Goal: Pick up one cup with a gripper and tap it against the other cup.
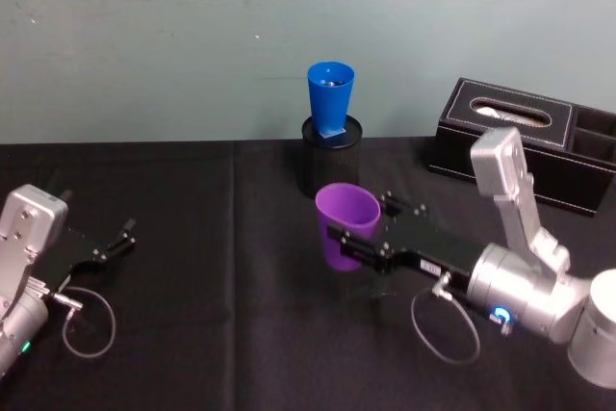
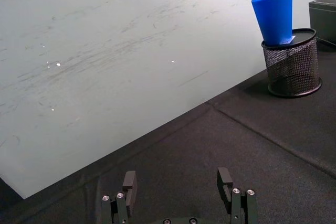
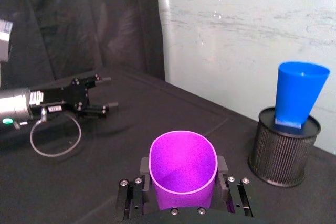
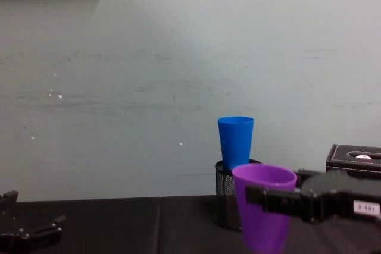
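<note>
Right gripper (image 1: 348,243) is clamped on the purple cup (image 1: 346,224), fingers on either side of its wall just below the rim. Cup is upright, mouth open to the top; in the chest view its base looks clear of the black surface (image 1: 212,315), but contact can't be confirmed. Right wrist view has the purple cup (image 3: 183,167) seated between the 2 fingers (image 3: 137,192).

Blue cup (image 1: 330,99) stands upright on the upturned black mesh pen holder (image 1: 332,156) at the back of the surface, near the wall. The 2 cups are apart: purple one sits in front of the holder, toward the robot, not touching it. From the chest view the purple cup (image 4: 264,206) overlaps the holder's lower right, blue cup (image 4: 236,141) above and behind.

Black tissue box (image 1: 525,146) sits at the back right.

Left gripper (image 1: 114,245) rests low at the left, fingers spread, holding nothing.
</note>
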Available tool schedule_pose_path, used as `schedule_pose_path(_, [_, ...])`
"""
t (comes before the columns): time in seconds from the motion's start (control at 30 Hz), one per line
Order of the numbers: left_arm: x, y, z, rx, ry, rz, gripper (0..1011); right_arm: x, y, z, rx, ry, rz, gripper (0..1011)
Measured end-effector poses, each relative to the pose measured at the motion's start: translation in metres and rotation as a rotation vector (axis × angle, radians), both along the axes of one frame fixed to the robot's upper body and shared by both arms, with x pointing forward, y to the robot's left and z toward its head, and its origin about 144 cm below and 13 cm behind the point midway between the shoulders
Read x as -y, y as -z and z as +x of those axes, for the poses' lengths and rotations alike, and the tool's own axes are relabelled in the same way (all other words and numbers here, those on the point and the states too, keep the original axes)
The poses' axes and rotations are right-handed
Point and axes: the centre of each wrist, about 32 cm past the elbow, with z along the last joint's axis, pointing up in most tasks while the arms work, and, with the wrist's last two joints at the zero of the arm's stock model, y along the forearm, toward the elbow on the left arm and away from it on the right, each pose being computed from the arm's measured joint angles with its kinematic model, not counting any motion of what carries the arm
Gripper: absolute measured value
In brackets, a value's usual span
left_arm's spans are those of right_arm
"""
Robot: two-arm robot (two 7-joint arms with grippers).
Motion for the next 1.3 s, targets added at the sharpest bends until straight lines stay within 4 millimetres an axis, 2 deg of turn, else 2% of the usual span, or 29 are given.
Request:
schedule_pose_path(0.27, [0.000,0.000,0.000,0.000,0.000,0.000,1000,0.000,0.039,-0.004,0.013,0.006,0.009,715])
schedule_pose_path(0.5, [0.000,0.000,0.000,0.000,0.000,0.000,1000,0.000,0.058,-0.005,0.019,0.004,-0.006,715])
schedule_pose_path(1.3, [0.000,0.000,0.000,0.000,0.000,0.000,1000,0.003,0.074,-0.003,-0.018,0.021,-0.011,715])
